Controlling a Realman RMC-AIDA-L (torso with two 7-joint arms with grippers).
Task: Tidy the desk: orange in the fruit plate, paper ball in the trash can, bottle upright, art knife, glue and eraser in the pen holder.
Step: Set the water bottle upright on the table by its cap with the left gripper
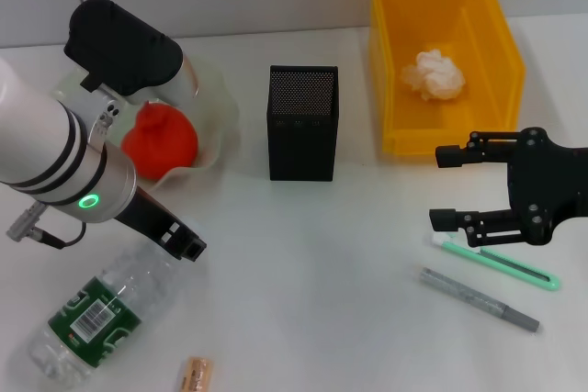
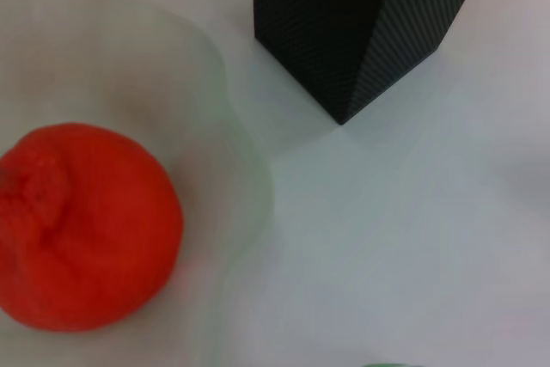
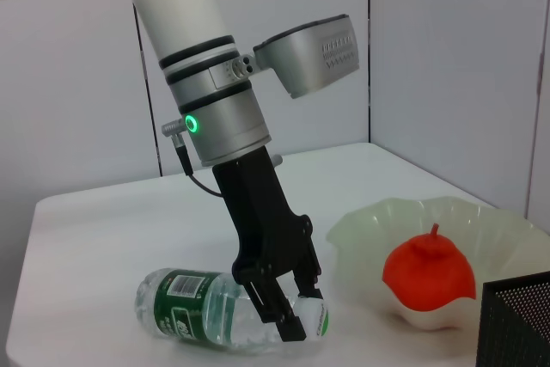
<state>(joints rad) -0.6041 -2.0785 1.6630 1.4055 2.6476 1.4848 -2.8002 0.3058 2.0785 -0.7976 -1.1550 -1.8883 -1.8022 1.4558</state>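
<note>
Nearest the head camera, the eraser (image 1: pixel 197 373) lies flat at the front edge of the white surface (image 1: pixel 303 254); its faint print cannot be read. Just beside it the bottle (image 1: pixel 96 314) lies on its side, green label with a white barcode facing up, label wording not legible. At the bottle's cap end, the left end effector (image 3: pixel 288 307) is down with its fingers (image 3: pixel 302 277) parted around the neck; a firm clamp cannot be confirmed. The orange (image 1: pixel 160 140) sits inside the fruit plate (image 1: pixel 217 126), behind the left arm. The pen holder (image 1: pixel 302 123) stands upright mid-surface, near the plate. The trash can (image 1: pixel 445 54) stands to the right rear, and the paper ball (image 1: pixel 434 74) rests on its floor. The right end effector (image 1: pixel 444 187) hovers in front of the trash can, released, jaws wide apart. Beneath it lie the green art knife (image 1: pixel 505 263) and, just in front, a grey stick-shaped item (image 1: pixel 480 299).
</note>
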